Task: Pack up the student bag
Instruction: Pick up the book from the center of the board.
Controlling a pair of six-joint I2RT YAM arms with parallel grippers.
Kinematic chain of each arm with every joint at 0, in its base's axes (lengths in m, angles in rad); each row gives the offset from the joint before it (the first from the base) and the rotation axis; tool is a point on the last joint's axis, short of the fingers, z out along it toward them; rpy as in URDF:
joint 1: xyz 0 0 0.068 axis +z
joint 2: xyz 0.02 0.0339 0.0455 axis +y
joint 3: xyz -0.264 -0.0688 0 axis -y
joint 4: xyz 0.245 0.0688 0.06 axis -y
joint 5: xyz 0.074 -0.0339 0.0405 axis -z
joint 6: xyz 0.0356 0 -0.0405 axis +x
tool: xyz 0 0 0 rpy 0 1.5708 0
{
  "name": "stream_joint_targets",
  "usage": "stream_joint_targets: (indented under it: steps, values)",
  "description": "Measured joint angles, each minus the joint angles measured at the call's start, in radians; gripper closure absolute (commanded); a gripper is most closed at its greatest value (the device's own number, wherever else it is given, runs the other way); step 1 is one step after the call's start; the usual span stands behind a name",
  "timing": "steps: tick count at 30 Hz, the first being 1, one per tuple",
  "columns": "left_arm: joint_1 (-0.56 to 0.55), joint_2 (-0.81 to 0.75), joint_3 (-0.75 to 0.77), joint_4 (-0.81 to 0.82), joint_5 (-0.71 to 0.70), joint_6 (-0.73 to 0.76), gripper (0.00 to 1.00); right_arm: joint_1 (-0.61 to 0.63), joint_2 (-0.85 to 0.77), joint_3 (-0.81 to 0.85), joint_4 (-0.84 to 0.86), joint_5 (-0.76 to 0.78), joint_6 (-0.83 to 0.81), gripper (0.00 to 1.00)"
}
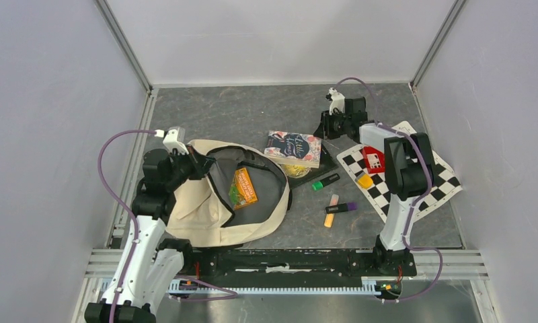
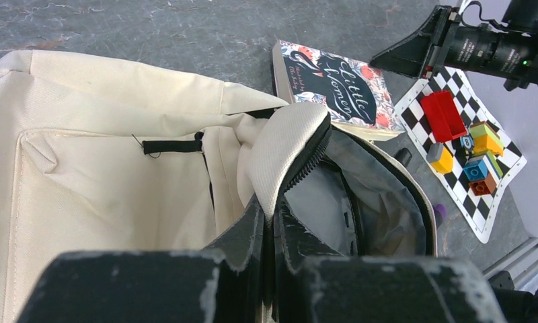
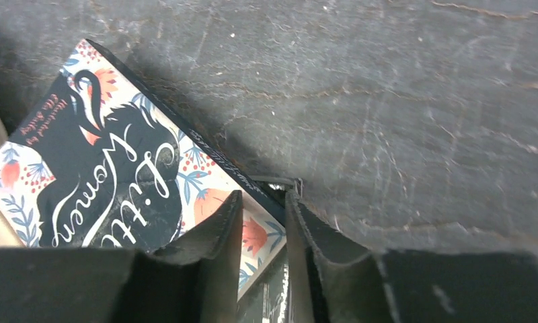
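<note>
The left gripper (image 2: 270,212) is closed tight on the zipper rim of the student bag (image 1: 192,208), which lies open on the left of the table (image 1: 239,114), while the right gripper (image 3: 263,202) stands narrow around a book (image 3: 98,161) corner, whether gripping I cannot tell.

A black-and-white checkered mat (image 1: 448,176) lies tilted near the table's (image 1: 253,114) right edge, carrying 1 red block (image 1: 372,159), 1 yellow block (image 1: 364,180) and other coloured blocks (image 2: 475,168).

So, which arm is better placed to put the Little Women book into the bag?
Right. The right tool straddles the book at its corner; the left tool is shut on the student bag, holding it open.
</note>
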Motion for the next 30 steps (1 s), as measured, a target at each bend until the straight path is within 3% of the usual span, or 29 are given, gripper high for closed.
stream_joint_targets:
  steps: [2,5,12,15,21,30]
  values:
    - [0.0,0.001,0.0,0.0,0.0,0.0,0.95,0.008,-0.039,-0.029,-0.002,0.058,-0.004,0.75]
    - [0.0,0.001,0.0,0.0,0.001,0.0,0.95,0.015,-0.088,-0.063,-0.016,0.128,-0.009,0.73]
    - [0.0,0.001,0.0,0.0,0.01,0.0,0.95,0.012,-0.145,-0.087,-0.045,0.163,-0.038,0.23]
    - [0.0,0.001,0.0,0.0,0.018,0.0,0.95,0.009,-0.136,-0.087,-0.072,0.145,-0.07,0.12]
    - [0.0,0.003,0.0,0.0,0.019,0.0,0.95,0.002,-0.07,-0.06,-0.088,0.06,-0.107,0.11]
    - [0.0,0.005,0.0,0.0,0.019,0.0,0.95,-0.003,0.008,-0.007,-0.071,-0.074,-0.049,0.3]
